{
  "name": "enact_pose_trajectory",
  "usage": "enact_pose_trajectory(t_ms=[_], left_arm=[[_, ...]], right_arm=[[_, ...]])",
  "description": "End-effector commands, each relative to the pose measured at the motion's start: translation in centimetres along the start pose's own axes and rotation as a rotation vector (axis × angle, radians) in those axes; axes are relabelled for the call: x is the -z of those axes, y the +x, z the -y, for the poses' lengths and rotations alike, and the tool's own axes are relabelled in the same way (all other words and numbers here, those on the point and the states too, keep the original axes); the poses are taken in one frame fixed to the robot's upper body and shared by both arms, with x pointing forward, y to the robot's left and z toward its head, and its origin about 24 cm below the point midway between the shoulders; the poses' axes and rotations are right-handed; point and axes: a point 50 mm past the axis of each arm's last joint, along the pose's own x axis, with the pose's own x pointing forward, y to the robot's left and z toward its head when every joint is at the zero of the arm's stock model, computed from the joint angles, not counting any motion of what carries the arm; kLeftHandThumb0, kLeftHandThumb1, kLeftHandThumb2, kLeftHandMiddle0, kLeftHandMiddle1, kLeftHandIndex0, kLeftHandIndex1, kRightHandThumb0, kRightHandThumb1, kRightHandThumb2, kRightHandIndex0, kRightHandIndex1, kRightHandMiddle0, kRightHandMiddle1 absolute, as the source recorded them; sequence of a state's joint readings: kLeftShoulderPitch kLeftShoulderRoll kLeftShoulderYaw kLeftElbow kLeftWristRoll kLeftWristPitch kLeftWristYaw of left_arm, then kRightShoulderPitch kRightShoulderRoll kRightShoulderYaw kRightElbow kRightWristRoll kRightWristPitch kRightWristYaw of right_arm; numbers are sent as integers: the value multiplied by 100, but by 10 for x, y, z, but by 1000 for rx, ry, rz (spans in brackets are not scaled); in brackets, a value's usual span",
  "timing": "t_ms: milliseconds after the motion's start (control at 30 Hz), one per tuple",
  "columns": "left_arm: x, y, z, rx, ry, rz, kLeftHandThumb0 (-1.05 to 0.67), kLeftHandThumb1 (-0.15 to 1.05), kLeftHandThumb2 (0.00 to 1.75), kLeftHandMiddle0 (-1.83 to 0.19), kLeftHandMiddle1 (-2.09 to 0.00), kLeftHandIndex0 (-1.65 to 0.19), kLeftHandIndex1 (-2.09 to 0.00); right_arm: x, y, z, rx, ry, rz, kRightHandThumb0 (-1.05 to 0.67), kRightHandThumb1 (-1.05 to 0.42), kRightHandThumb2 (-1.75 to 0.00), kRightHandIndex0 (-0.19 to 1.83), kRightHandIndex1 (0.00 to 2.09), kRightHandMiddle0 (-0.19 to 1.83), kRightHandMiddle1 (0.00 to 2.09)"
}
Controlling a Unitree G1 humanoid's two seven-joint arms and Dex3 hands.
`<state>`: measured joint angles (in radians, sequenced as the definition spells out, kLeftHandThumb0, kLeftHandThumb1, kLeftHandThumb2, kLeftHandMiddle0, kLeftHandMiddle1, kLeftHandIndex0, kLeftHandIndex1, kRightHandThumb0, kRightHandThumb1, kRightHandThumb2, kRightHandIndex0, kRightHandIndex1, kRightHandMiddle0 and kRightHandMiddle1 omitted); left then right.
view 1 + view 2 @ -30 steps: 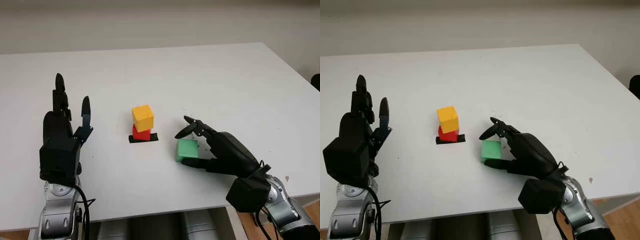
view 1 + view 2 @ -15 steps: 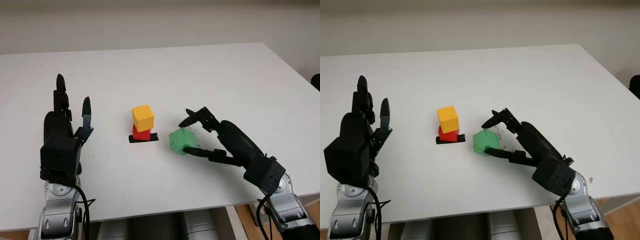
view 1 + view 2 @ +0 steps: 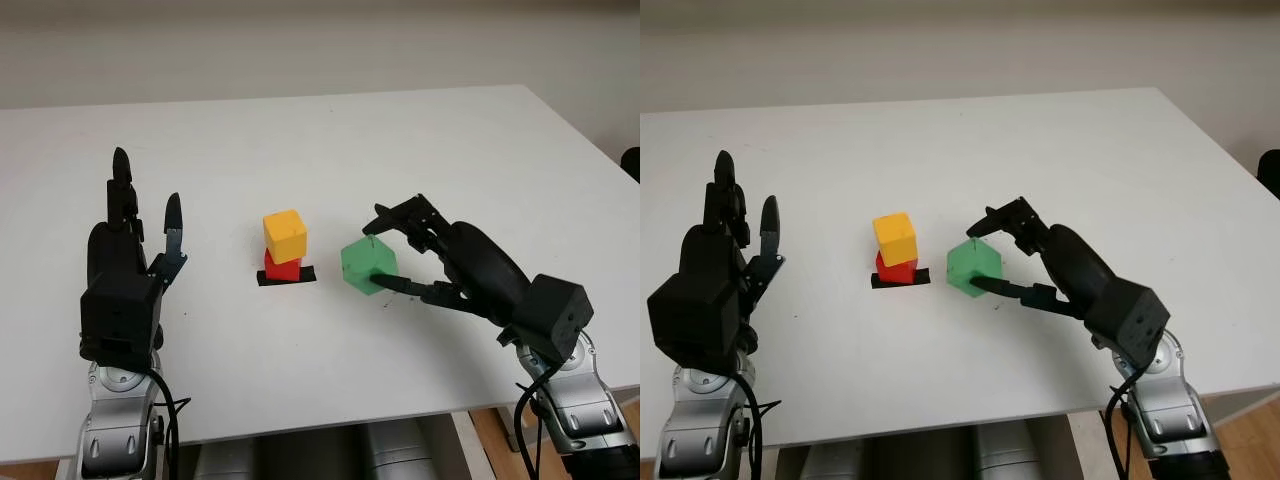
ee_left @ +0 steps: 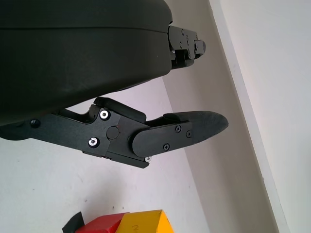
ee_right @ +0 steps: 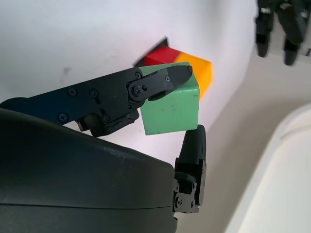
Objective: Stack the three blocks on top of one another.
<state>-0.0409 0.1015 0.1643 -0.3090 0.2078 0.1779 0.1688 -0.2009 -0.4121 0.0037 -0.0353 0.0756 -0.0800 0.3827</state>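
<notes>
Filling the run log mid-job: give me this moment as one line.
right hand: shut on green block, beside stack | yellow block: on red block | left hand: open, parked left | green unstacked

Lighting is pretty soft and even, looks like diffuse overhead room light. The white table (image 3: 420,150) is bright but not blown out, no hard glare spots. Shadows are faint: a soft grey patch under the green block (image 3: 368,266) and a small one by the stack. Head views are sharp across the frame, edges look straight. In the left wrist view the black shell (image 4: 82,43) up close is dark with little detail.
</notes>
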Motion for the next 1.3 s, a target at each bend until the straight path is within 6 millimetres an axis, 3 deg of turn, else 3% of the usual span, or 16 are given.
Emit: enact_pose_trajectory(t_ms=[0, 333, 567, 967, 1267], left_arm=[[-6, 3, 0, 1, 0, 32, -61, 105, 58, 3, -5, 3, -5], [-4, 2, -1, -1, -5, 34, -62, 105, 58, 4, -5, 3, -5], [-4, 0, -1, -13, -5, 25, -60, 105, 58, 4, -5, 3, -5], [-3, -1, 0, -20, -18, 16, -61, 105, 57, 4, -5, 4, -5], [-3, -2, -1, -24, -17, 16, -60, 105, 57, 6, -5, 5, -5]], right_arm=[[-12, 12, 8, 17, 27, 41, -46, -104, -8, 20, 7, 12, 161], [-38, 55, 19, 29, 116, 89, -47, -100, -5, 26, 8, 24, 161], [-50, 89, 12, -23, 135, 111, -45, -96, -5, 30, 9, 31, 164], [-50, 119, -9, -128, 102, 98, -48, -95, -5, 34, 11, 37, 165], [-53, 131, -13, -195, 17, 87, -46, -94, -5, 34, 11, 37, 167]])
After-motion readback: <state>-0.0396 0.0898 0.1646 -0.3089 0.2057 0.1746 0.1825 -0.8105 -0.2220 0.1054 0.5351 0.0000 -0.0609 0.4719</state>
